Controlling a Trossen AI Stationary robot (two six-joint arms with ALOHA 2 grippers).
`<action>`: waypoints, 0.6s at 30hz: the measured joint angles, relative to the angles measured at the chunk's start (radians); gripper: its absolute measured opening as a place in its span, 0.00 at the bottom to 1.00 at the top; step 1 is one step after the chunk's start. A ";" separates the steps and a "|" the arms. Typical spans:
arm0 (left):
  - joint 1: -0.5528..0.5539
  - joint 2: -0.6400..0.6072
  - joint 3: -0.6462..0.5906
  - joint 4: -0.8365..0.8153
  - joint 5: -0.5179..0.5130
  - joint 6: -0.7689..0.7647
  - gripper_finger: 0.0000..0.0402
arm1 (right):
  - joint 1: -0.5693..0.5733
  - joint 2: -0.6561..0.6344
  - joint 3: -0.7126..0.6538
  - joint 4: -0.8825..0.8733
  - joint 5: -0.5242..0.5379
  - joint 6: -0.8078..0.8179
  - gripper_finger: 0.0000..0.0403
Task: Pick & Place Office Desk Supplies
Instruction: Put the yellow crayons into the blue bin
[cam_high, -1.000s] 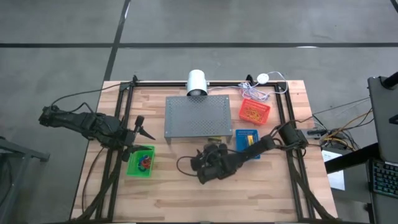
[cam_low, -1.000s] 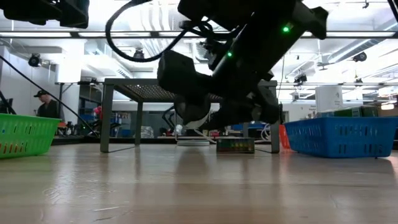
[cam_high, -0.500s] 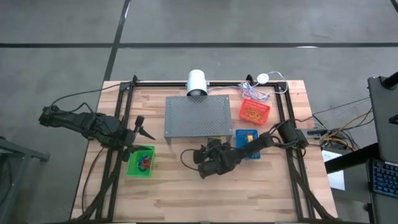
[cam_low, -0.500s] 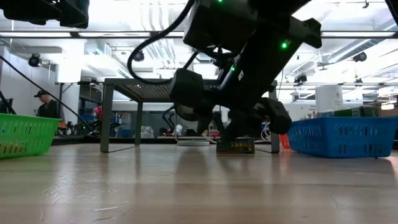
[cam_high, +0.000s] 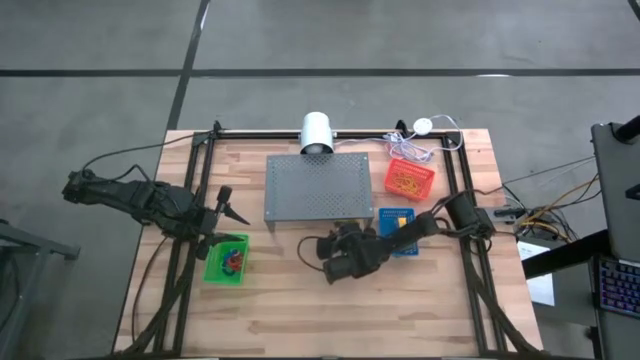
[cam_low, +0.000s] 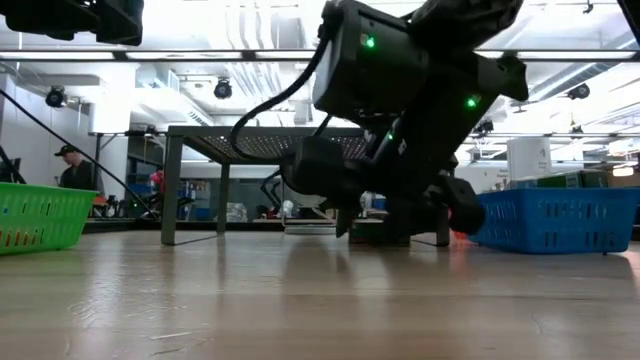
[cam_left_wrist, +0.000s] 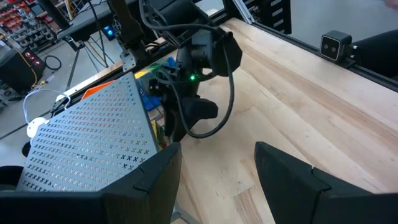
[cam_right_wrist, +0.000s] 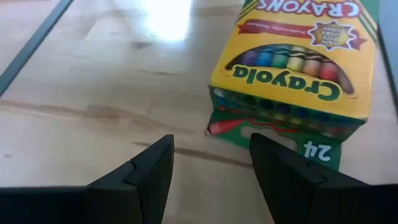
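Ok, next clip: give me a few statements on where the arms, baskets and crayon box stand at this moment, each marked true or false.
1. The right gripper is open, with the crayon box just ahead of its fingers, not yet between them. True.
2. The crayon box lies inside the blue basket. False: it lies on the wooden table, near the front edge of the grey perforated stand.
3. The left gripper is over the table's left side, near the green basket. True.
4. The left gripper is shut on a rubber band. False: its fingers are apart and hold nothing.
5. The red basket is right of the stand in the high view. True.
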 joint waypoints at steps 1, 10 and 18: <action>0.000 0.000 0.000 0.000 0.000 0.000 0.52 | -0.003 0.000 -0.007 0.007 0.002 0.002 0.52; 0.000 0.000 0.000 0.000 0.000 0.000 0.52 | -0.016 -0.004 -0.023 0.059 -0.067 -0.031 0.52; 0.000 0.000 0.000 0.000 0.000 0.000 0.52 | -0.005 -0.003 0.029 0.077 -0.193 -0.170 0.52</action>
